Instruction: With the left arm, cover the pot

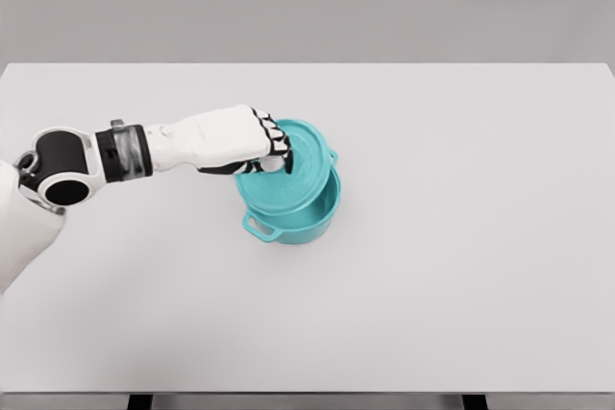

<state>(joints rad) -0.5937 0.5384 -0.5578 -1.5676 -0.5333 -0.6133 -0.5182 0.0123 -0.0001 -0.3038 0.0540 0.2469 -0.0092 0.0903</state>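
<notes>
Teal round lid point(298, 175), tilted, in left hand point(267, 146) over pot point(307, 223).

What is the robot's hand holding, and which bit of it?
The left hand holds the teal lid by the knob on top, tilted over the pot.

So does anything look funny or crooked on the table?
Yes: the round teal lid sits tilted on the teal two-handled pot, its near edge dipping inside while the far edge rides above the rim. The left hand is gripping it, so the pot is not properly covered yet.
</notes>
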